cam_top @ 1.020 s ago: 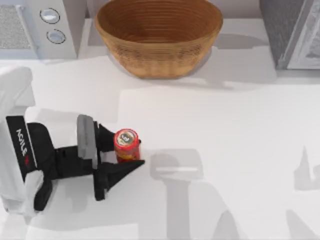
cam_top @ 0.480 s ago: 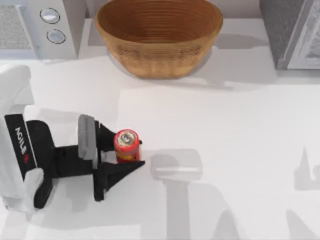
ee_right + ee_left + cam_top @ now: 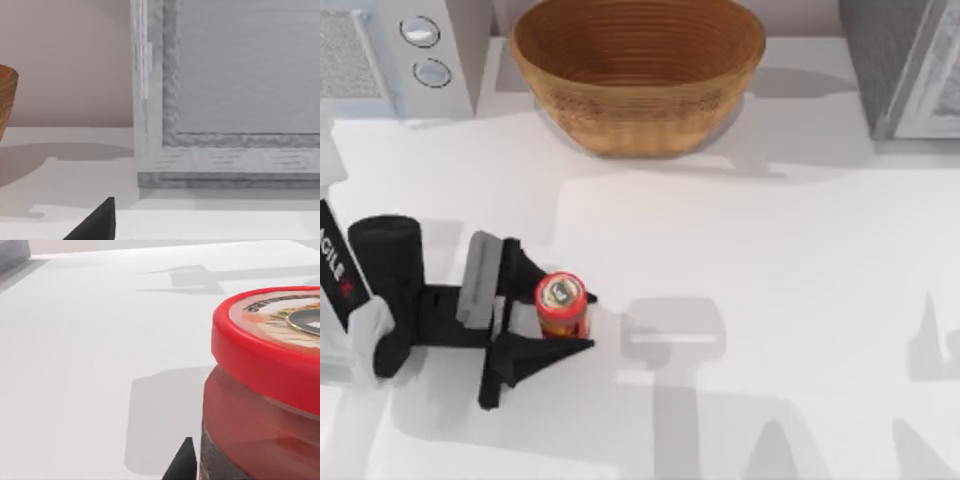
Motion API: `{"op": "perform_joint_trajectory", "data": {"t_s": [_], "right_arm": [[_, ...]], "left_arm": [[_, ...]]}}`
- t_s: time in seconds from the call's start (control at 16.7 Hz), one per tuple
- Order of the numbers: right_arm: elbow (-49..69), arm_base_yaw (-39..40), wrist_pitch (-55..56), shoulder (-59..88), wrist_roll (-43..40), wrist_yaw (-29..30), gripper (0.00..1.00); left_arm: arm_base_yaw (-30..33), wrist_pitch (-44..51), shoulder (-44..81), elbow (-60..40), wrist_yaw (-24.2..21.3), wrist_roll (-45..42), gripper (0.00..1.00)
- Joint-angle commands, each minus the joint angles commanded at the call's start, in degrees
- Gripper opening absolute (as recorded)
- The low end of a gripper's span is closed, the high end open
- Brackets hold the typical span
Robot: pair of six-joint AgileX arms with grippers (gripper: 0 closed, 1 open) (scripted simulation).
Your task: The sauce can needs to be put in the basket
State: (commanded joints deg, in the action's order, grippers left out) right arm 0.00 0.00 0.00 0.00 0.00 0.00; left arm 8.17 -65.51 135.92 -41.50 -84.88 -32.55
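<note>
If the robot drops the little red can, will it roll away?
Probably, if it lands sideways: the sauce can is round. Upright, as now between the left gripper fingers, its flat end should keep it still. It looks stiff, so squeezing likely won't bend it.

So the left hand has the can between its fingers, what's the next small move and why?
Probably lift the can straight up: the left hand brackets it with fingers on both sides, and the basket stands high-walled at the table's far edge, so height is needed first.

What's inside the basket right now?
Nothing: the basket shows bare ribbed rings inside, though its near wall hides part of the floor. The sauce can is held between the left gripper jaws.
</note>
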Motion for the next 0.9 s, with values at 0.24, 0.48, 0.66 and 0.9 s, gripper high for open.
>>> {"op": "perform_joint_trajectory", "data": {"t_s": [0.24,0.48,0.66,0.9], "right_arm": [[0.0,0.0,0.0,0.0,0.0,0.0,1.0],[0.0,0.0,0.0,0.0,0.0,0.0,1.0],[0.0,0.0,0.0,0.0,0.0,0.0,1.0],[0.0,0.0,0.0,0.0,0.0,0.0,1.0]], "left_arm": [[-2.7,24.6,-4.4,-0.6,-6.1,-19.8,0.0],[-6.2,51.8,-8.5,-0.7,-10.4,-41.4,0.0],[-9.4,72.7,-11.5,-0.4,-11.6,-58.0,0.0],[-13.8,98.9,-15.2,0.2,-10.6,-79.0,0.0]]}}
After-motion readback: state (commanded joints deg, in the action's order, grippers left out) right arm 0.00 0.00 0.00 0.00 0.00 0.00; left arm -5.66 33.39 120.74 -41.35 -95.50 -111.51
